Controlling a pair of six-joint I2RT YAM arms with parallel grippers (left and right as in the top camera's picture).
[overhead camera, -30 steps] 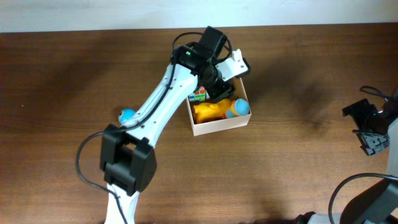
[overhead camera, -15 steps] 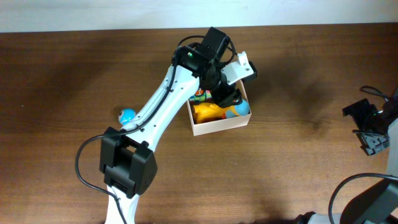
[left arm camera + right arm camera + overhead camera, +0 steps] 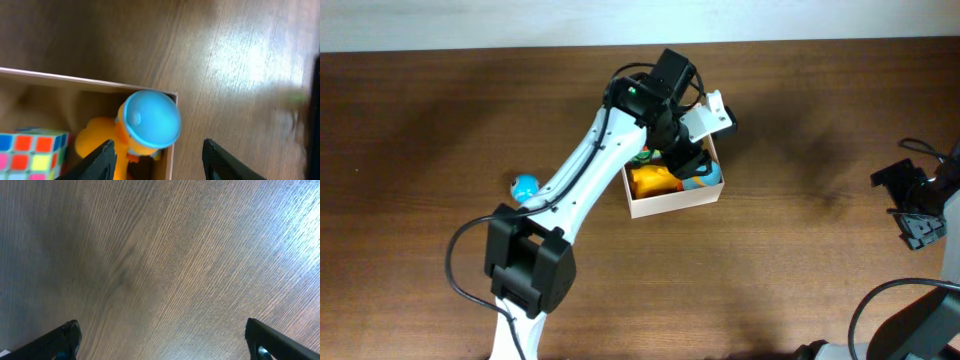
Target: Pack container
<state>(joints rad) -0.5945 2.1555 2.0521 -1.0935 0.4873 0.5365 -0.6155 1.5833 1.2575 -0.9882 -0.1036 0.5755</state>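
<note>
A small blue ball [image 3: 525, 186] lies alone on the brown wooden tabletop [image 3: 790, 280], left of centre. Just right of centre sits the container [image 3: 672, 204], holding an orange toy [image 3: 95, 145] with a round blue top [image 3: 151, 121] and a colour-tiled cube [image 3: 30, 152]. The left end effector [image 3: 159, 159] hangs over one corner of it, fingers spread, gripping nothing. Far right, the right end effector [image 3: 162, 339] is spread wide above bare wood.
</note>
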